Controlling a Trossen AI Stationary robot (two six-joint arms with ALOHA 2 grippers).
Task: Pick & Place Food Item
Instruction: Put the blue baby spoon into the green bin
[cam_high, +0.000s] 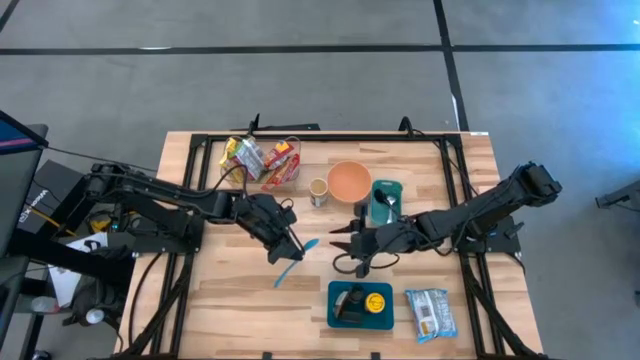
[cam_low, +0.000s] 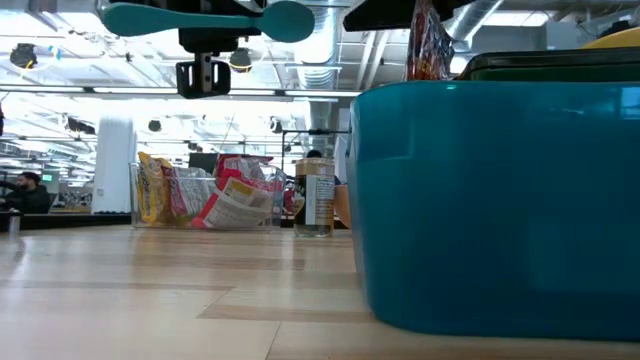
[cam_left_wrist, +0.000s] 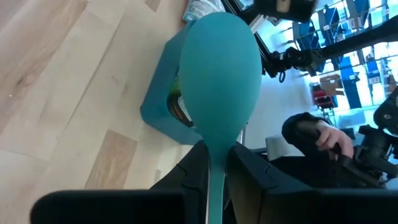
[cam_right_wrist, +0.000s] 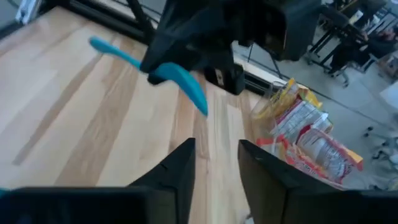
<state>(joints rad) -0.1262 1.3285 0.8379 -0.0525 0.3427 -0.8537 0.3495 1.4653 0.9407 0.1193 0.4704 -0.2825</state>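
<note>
Closest to the low camera, a teal container (cam_low: 495, 205) is seen on the wooden table (cam_low: 150, 290), near its front edge, with a wrapped snack (cam_high: 431, 312) lying just beside it. Above the middle of the table, a teal spoon (cam_high: 293, 262) is held by its handle in the left gripper (cam_high: 288, 247), whose fingers are pressed narrow on it. Facing it, the right gripper (cam_high: 345, 240) is seen with its fingers (cam_right_wrist: 180, 165) a little apart and nothing between them. Farther back, an orange bowl (cam_high: 349, 180), a small cup (cam_high: 318, 192) and a clear box of snack packets (cam_high: 262, 160) are placed.
</note>
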